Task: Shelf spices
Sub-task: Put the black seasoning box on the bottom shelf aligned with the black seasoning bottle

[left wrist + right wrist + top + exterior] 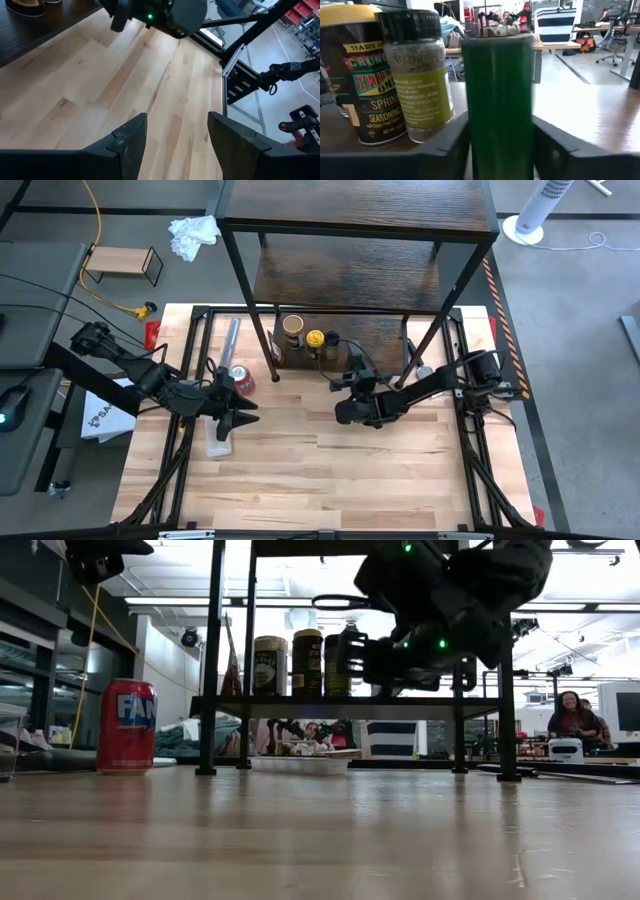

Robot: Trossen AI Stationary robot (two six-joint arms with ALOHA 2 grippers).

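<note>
The right gripper (500,145) reaches onto the shelf's (380,335) bottom board, its fingers flanking a green box (499,95) just right of two jars (415,75); whether they grip it I cannot tell. The left gripper (175,140) hovers open over the counter (330,470).

Bright overhead light, blurred foreground

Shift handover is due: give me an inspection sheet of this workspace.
Surface: light wooden table, dark brown three-tier shelf at rear.
Job's things: tan-lidded jar, yellow-lidded jar, black-lidded herb jar on lowest board; dark green box beside them.
Clutter: red can with silver top.
Grippers: left tool open above table; right tool at the box.
Cables: yellow cable on floor.
Surroundings: white fan, small light-wood rack, person.
</note>
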